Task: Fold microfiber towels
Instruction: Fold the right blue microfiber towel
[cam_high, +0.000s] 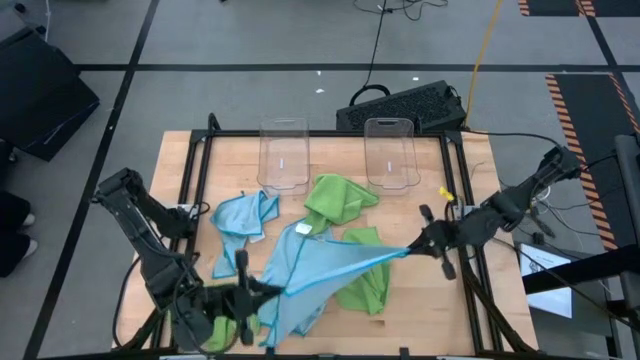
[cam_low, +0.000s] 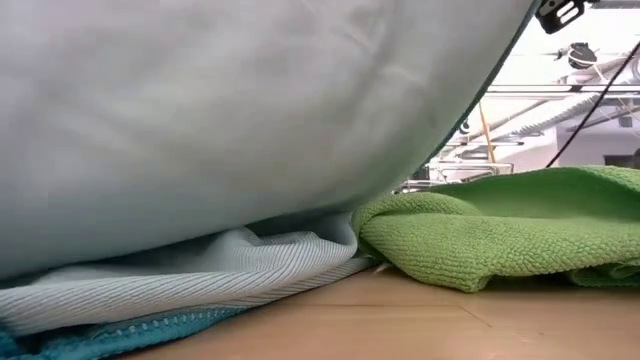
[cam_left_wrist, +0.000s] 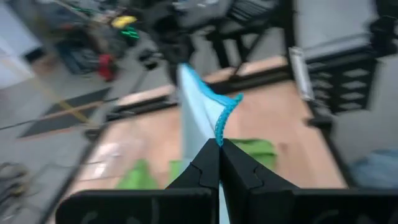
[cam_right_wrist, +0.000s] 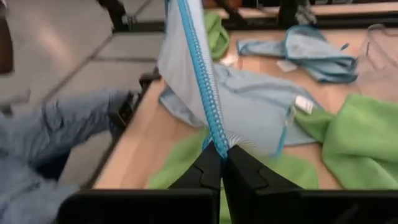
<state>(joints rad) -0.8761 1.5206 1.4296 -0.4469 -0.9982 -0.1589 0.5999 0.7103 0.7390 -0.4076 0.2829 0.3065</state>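
At the left front of the table (cam_high: 180, 175), the left end effector (cam_high: 247, 292) is clamped on one corner of a light blue towel (cam_high: 320, 270); its wrist view shows the fingers pinched tight on the darker stitched hem. A scrap of lime green cloth (cam_high: 222, 333) lies just beside this arm near the table's front edge. A second blue towel (cam_high: 243, 217) sits crumpled a little further back, apart from the held one.

The held towel runs as a taut sheet across the middle, one edge lifted off the wood, its lower part draped onto the surface. It appears stretched this way to pull out wrinkles and square the cloth before a fold. Under it lies a green towel (cam_high: 362, 285), and another green towel (cam_high: 338, 198) is bunched toward the back, close to two clear bins (cam_high: 285, 155).

On the right, the right end effector (cam_high: 420, 243) is pinched on the opposite corner, fingers closed on the hem, holding tension against the left arm. In the low view the raised blue cloth fills most of the frame.
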